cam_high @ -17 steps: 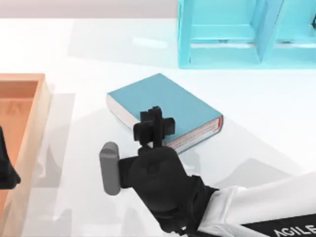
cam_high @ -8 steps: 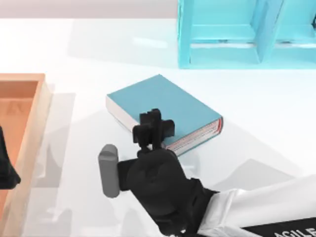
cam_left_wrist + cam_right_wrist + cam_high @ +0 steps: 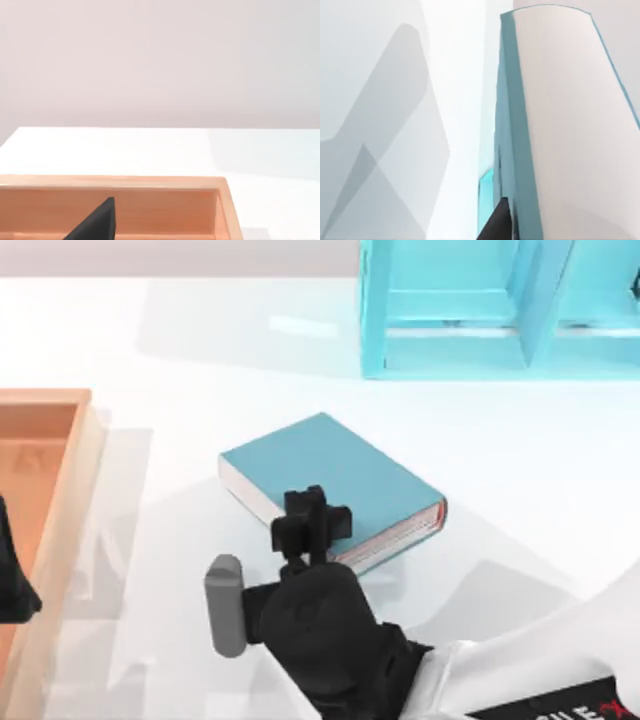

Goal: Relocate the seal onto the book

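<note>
The teal-blue book (image 3: 340, 470) lies flat at the table's middle, its white page edges facing the near side. My right gripper (image 3: 312, 520) sits over the book's near long edge, and its black fingers look clamped on that edge. The right wrist view has the book's pale page edges (image 3: 570, 125) and teal cover (image 3: 512, 150) very close, with one dark fingertip (image 3: 495, 222) against them. The seal is hidden. My left gripper (image 3: 12, 580) is parked at the left edge, over the wooden tray.
An orange wooden tray (image 3: 60, 405) stands along the left side, and its rim (image 3: 150, 181) crosses the left wrist view. A light-blue shelf unit (image 3: 450, 350) stands at the back right. White tabletop lies open to the book's right and left.
The book and my right gripper have shifted together toward the table's near edge. The left arm has not moved.
</note>
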`<state>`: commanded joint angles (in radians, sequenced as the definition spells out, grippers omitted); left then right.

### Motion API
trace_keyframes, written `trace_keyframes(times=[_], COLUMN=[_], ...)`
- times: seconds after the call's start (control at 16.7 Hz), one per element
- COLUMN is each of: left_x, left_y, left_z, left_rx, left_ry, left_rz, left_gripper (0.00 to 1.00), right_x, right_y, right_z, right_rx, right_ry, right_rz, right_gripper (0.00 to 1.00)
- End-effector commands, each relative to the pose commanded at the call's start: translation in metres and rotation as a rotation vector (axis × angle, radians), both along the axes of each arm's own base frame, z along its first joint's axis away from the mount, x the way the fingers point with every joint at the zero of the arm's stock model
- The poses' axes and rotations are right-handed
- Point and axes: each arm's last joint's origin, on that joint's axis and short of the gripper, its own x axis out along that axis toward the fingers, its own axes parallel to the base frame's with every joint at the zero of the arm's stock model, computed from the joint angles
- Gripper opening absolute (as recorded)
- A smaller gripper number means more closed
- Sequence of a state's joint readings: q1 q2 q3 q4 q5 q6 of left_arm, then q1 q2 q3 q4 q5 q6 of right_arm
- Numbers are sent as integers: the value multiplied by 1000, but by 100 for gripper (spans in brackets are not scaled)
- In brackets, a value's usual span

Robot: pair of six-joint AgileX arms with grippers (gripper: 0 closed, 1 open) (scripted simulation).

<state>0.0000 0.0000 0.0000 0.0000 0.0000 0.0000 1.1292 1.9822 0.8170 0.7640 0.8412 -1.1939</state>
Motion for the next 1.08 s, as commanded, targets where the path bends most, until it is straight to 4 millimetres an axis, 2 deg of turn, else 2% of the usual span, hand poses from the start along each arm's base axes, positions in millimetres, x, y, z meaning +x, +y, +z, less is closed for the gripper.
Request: trace_keyframes(times=[0.3, 1.08], left_x=[0, 0], left_y=[0, 0], left_z=[0, 0], left_rx=[0, 0], left_ry=[0, 0], left_rz=[0, 0], left_gripper=[100, 100], right_x=[0, 0], right_y=[0, 0], right_z=[-2, -2], right_rx=[4, 4], right_ry=[-1, -1], right_rz=[-1, -1], right_gripper=[0, 98])
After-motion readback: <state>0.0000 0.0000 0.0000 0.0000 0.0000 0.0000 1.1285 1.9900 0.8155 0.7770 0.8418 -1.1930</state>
